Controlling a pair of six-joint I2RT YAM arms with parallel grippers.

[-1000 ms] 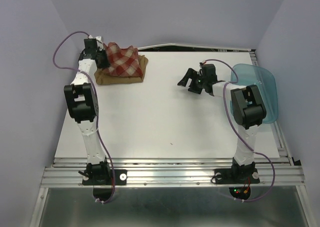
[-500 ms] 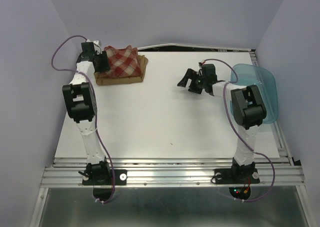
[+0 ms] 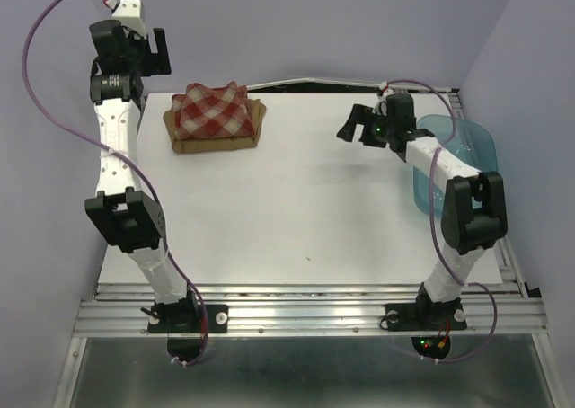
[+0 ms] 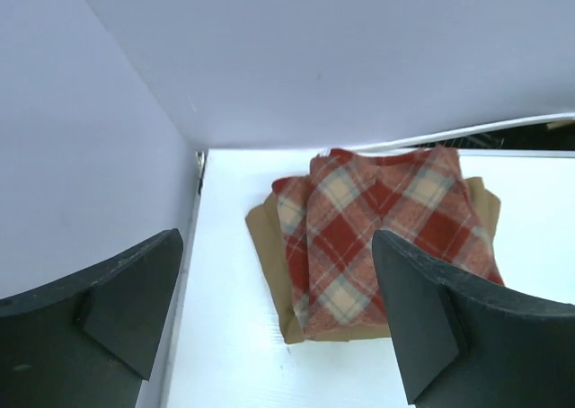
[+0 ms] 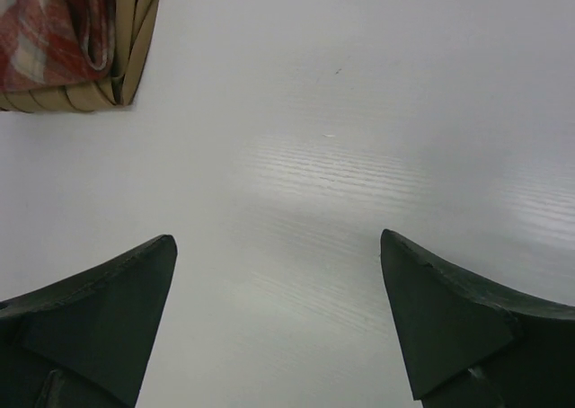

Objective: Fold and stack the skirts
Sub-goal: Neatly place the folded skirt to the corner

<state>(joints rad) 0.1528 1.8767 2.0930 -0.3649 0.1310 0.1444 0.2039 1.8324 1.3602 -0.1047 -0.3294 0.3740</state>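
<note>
Over the desk (image 3: 296, 210), at the right, the right hand (image 3: 353, 128) is held released, with nothing gripped, beside the blue tub (image 3: 467, 147). At the far-left corner, the folded plaid skirt (image 3: 212, 111) is laid on the folded tan skirt (image 3: 216, 142). Beyond them, the left hand (image 3: 160, 50) is held high and released. Stacking is judged done, so only parking the arms seems called for.
</note>
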